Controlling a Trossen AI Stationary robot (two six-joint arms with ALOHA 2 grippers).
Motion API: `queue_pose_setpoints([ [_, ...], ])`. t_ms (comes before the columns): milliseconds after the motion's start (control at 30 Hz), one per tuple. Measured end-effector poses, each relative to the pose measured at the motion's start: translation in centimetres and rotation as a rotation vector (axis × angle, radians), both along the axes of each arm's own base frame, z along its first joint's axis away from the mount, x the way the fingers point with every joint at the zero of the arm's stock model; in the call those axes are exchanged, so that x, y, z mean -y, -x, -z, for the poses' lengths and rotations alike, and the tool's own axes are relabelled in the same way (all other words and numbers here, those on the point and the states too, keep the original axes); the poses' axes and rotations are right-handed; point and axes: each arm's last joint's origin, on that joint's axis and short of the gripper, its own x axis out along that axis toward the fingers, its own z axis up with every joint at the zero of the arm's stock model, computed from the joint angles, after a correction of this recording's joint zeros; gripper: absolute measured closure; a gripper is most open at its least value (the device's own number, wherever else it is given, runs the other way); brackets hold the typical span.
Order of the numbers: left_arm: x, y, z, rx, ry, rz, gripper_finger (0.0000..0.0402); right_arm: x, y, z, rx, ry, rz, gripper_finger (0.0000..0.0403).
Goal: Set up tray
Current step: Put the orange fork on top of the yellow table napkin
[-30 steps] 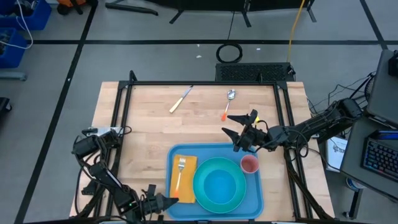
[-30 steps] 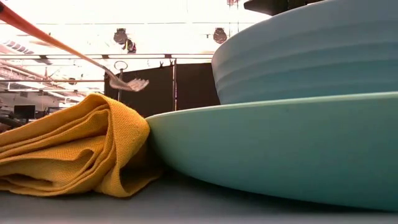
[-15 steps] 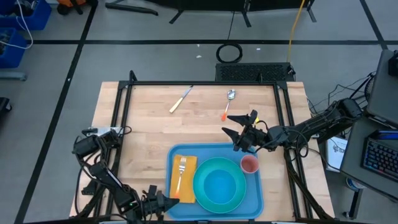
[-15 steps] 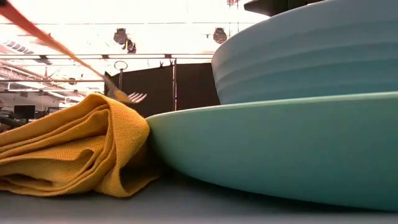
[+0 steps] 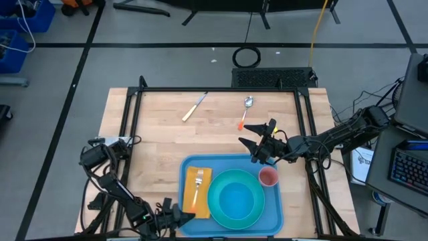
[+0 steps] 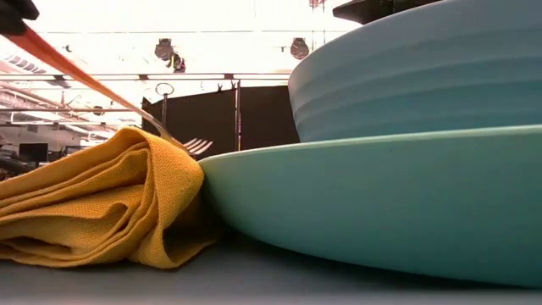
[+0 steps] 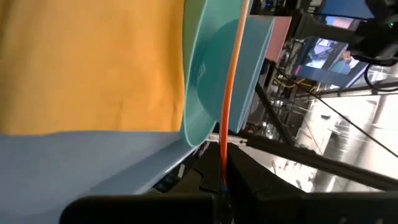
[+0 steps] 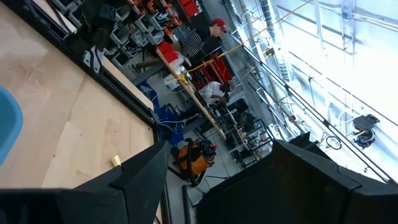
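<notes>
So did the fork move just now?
Yes. In the low view the fork has dropped: its prongs now sit beside the top of the yellow napkin, held by the left claw.

Overhead view straight down, low view level beside plate (image 6: 373,212), wrist views close

Wooden table (image 5: 160,140): tray (image 5: 274,213), knife (image 5: 194,107), spoon (image 5: 245,111)

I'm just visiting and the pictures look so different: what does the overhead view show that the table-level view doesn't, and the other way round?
Only the overhead view shows the whole large flat blue plastic tray, the small pink cup, the spoon and knife on the wooden table, and both grippers: left shut on the orange-handled fork, right open. Only the table-level view shows the room behind. Both show the folded yellow-orange cloth napkin, the fork, and the round turquoise plate.
</notes>
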Motion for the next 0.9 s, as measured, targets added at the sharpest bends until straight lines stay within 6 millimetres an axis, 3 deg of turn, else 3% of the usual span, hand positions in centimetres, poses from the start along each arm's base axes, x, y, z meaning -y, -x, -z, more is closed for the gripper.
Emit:
queue_pose_setpoints([
  [233, -0.6, 0.5, 0.8, -0.048, -0.129, -0.034, 0.0394, 0.0, 0.0, 0.0, -0.004, 0.001, 0.001, 0.0124],
  [900, -0.6, 0.7, 0.6, -0.01, -0.186, -0.07, 0.0395, 0.0, 0.0, 0.0, -0.002, -0.001, 0.004, 0.0124],
])
